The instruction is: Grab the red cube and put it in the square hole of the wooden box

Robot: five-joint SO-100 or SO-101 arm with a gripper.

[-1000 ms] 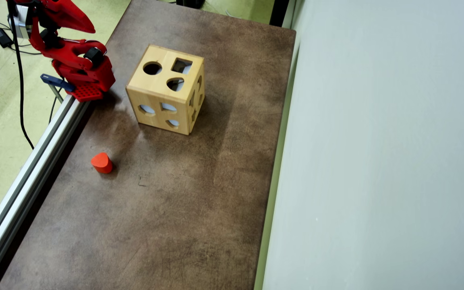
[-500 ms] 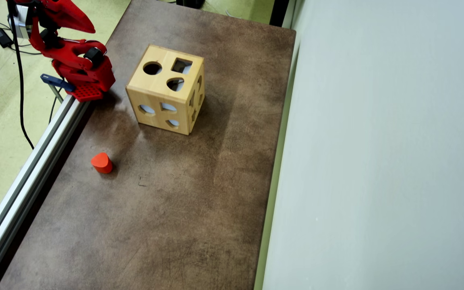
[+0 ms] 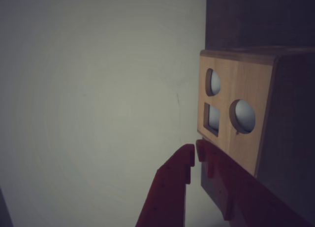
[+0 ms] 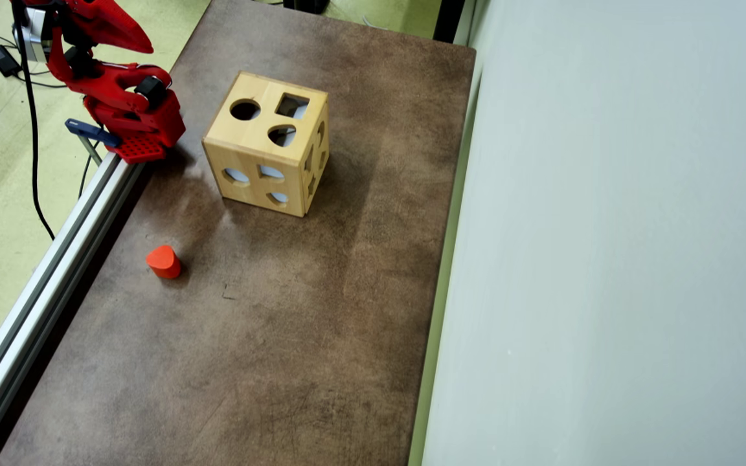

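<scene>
At the top left corner of the overhead view the red arm (image 4: 120, 97) sits folded over its base, well away from the work, so the task looks to be at its very start, with nothing grasped. The wrist view shows the end effector (image 3: 195, 155) with its two red tips pressed almost together and nothing between them. The wooden box (image 4: 268, 142) stands on the brown table (image 4: 282, 336) just beside the arm, its square hole (image 4: 292, 105) on the top face next to a round cutout. No true red cube is in sight (the only loose piece, an orange-red block (image 4: 164, 261) near the table's left edge, has a rounded, teardrop-like outline). The next move likely calls for unfolding the arm, spreading the tips, and reaching down toward that block.
</scene>
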